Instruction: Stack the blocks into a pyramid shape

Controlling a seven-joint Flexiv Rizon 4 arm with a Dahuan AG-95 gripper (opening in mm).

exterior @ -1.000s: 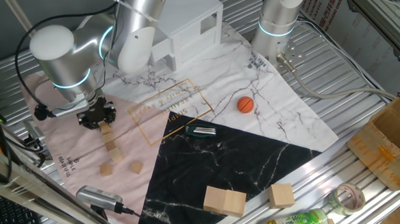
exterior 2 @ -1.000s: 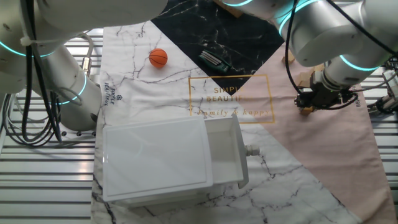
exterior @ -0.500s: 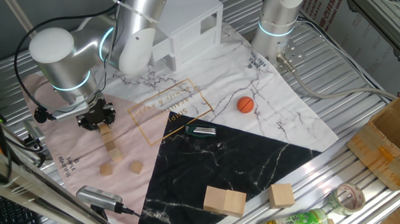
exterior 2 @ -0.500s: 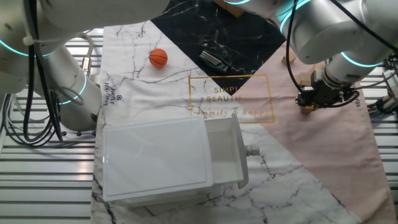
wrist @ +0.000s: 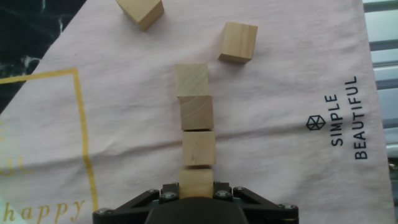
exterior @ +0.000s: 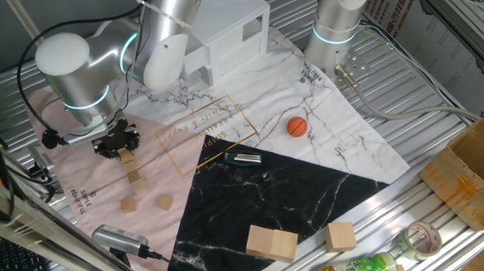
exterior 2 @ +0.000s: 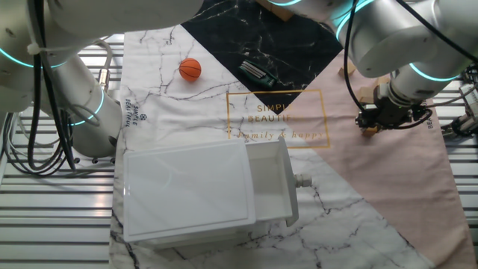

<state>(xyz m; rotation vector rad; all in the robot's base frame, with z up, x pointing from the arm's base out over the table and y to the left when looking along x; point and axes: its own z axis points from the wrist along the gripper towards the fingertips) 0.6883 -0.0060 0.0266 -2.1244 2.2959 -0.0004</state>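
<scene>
Wooden cubes (exterior: 133, 170) lie in a row on the pink cloth (exterior: 70, 173) in one fixed view, just under the black gripper (exterior: 116, 143), with two loose cubes (exterior: 146, 204) nearby; an orange ball (exterior: 297, 127) sits well apart. From the other fixed view the gripper (exterior 2: 371, 122) hovers low over the cloth beside a white drawer box (exterior 2: 202, 192). In the hand view four cubes (wrist: 196, 124) form a line, and the jaws pinch the nearest cube (wrist: 196, 183); two more cubes (wrist: 238, 42) lie beyond.
</scene>
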